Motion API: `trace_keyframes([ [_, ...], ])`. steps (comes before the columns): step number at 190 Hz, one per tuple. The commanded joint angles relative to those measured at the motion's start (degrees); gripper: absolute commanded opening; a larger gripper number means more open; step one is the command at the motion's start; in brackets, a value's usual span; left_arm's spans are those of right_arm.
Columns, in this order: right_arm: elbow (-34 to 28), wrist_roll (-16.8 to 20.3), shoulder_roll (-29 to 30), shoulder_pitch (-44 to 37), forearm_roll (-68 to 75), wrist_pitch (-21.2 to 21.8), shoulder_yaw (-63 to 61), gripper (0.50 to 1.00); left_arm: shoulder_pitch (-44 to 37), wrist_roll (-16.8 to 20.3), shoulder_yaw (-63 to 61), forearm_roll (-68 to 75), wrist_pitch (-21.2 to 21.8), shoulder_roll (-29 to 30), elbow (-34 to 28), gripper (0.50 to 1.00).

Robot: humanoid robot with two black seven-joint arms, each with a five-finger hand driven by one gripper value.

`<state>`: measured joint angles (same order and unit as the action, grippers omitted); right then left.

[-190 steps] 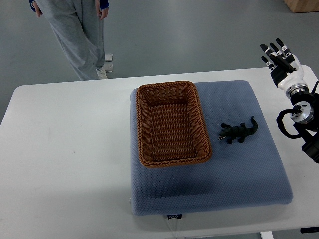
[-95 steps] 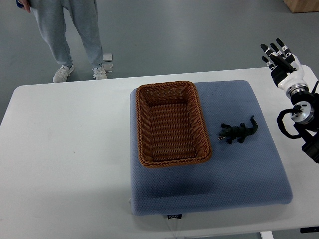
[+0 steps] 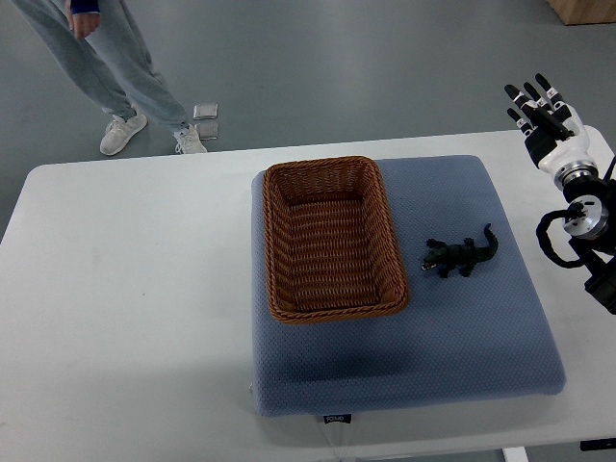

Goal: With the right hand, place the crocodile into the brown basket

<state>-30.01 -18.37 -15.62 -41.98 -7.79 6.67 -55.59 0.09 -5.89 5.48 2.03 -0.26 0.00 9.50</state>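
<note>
Brown woven-wicker rectangular basket (image 3: pixel 332 239), rough, on matt blue textured fabric pad (image 3: pixel 462 327); smooth white tabletop (image 3: pixel 125 289); dark-green plastic-looking crocodile (image 3: pixel 459 255).

This is looking like a test lab: a white rectangular table (image 3: pixel 125 289) is sitting on bare grey floor (image 3: pixel 385 67), a person in grey trousers (image 3: pixel 115 48) standing beyond it.
</note>
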Motion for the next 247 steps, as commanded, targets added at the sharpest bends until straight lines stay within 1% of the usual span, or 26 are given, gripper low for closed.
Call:
trace_keyframes([
  [1,-0.8,0.2,-1.4,0.1,0.0,-0.2,0.8,0.928,0.0,0.0,-0.1,0.0,0.0,0.0,0.0,1.0],
  [21,-2.5,0.4,-4.9,-0.2,-0.8,-0.8,1.5,0.928,0.0,0.0,-0.1,0.0,0.0,0.0,0.0,1.0],
  [39,-2.8,0.6,-6.8,-0.6,-2.1,-0.8,2.9,0.928,0.0,0.0,-0.1,0.0,0.0,0.0,0.0,1.0],
  [60,-2.7,0.6,-9.5,-3.9,-6.2,-0.7,7.5,0.928,0.0,0.0,-0.1,0.0,0.0,0.0,0.0,1.0],
  [98,-3.6,0.7,-15.1,-7.8,-8.2,0.4,13.3,0.928,0.0,0.0,-0.1,0.0,0.0,0.0,0.0,1.0],
  [111,-6.3,0.7,-17.4,-9.2,-12.2,1.1,17.2,0.928,0.0,0.0,-0.1,0.0,0.0,0.0,0.0,1.0],
  [127,-11.5,0.3,-20.6,-10.8,-20.2,2.7,21.8,0.928,0.0,0.0,-0.1,0.0,0.0,0.0,0.0,1.0],
  [152,-20.0,0.2,-26.5,-12.4,-40.5,7.0,26.5,0.928,0.0,0.0,-0.1,0.0,0.0,0.0,0.0,1.0],
  [180,-28.1,0.2,-31.1,-14.0,-61.5,12.2,27.0,0.928,0.0,0.0,-0.1,0.0,0.0,0.0,0.0,1.0],
  [201,-33.2,0.3,-32.7,-14.7,-71.7,14.8,27.6,0.928,0.0,0.0,-0.1,0.0,0.0,0.0,0.0,1.0],
  [224,-37.8,0.5,-33.0,-14.7,-79.6,16.4,29.9,0.928,0.0,0.0,-0.1,0.0,0.0,0.0,0.0,1.0],
  [247,-38.9,1.2,-31.9,-14.7,-84.8,16.5,34.8,0.928,0.0,0.0,-0.1,0.0,0.0,0.0,0.0,1.0],
])
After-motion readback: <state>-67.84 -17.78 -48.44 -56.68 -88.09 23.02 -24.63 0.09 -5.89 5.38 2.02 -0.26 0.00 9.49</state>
